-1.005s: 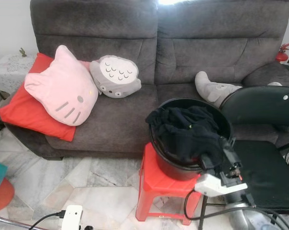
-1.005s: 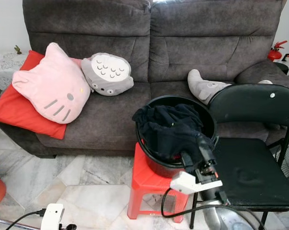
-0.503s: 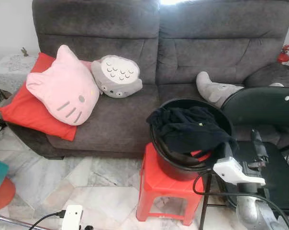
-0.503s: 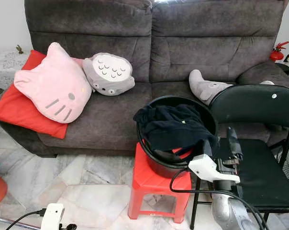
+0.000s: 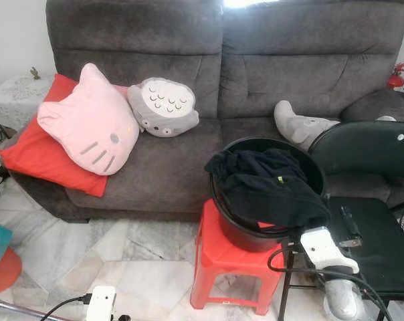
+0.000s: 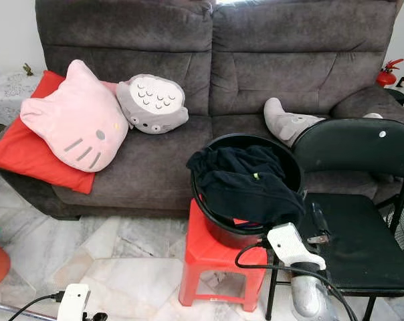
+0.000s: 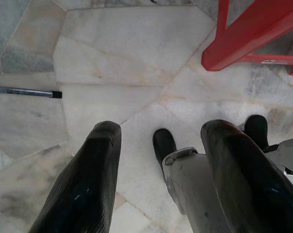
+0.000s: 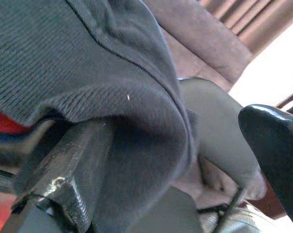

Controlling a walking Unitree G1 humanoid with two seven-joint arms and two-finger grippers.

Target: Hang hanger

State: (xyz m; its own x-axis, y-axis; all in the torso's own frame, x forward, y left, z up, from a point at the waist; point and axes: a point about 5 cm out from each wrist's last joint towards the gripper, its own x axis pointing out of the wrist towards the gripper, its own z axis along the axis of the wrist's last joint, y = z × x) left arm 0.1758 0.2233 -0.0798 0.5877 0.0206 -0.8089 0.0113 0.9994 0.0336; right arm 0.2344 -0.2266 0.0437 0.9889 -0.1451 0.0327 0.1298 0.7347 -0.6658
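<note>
right gripper (image 6: 317,227): low, just beside the black bucket's rim, over the front edge of the black chair (image 6: 352,234); fingers spread apart, holding nothing; one finger against the dark cloth in the wrist view.
left gripper (image 7: 161,189): hangs over the marble floor (image 7: 112,53), fingers apart.
bucket (image 5: 252,235): on the red stool (image 5: 219,257), in front of the grey sofa (image 5: 209,67).
dark clothing (image 5: 269,187): heaped in the bucket, draped over its rim.
hanger: red piece (image 5: 265,225) peeking under the cloth at the bucket's edge; can't tell for sure.
</note>
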